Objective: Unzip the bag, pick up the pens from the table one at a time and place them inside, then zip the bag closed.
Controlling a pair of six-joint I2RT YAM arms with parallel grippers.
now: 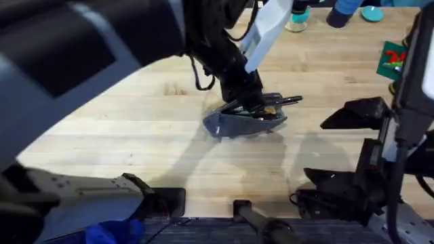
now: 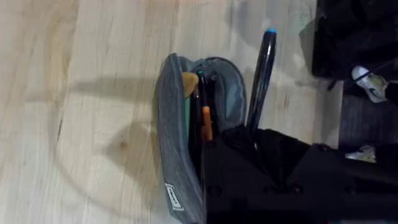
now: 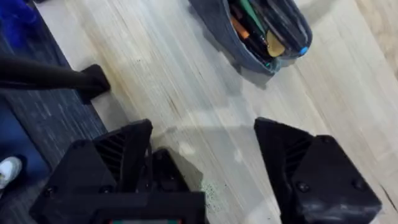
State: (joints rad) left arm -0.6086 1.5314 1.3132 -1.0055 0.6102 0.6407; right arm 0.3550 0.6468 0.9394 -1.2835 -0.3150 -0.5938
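The grey-blue bag (image 1: 234,124) lies mid-table with its zipper open; orange and green items show inside its mouth (image 2: 202,118). My left gripper (image 1: 247,91) hangs right over the bag and is shut on a black pen (image 2: 261,74). This pen has a blue tip and slants along the bag's far rim, its end poking past the bag's right end (image 1: 291,101). In the right wrist view the bag (image 3: 249,43) lies ahead of my right gripper (image 3: 211,155). That gripper stands open and empty, well to the right of the bag (image 1: 342,146), above the table (image 1: 135,135).
A green and red packet (image 1: 392,59) lies at the far right edge. A clear cup (image 1: 296,24) and teal and blue objects (image 1: 371,12) stand along the back. The left arm's bulk covers the upper left.
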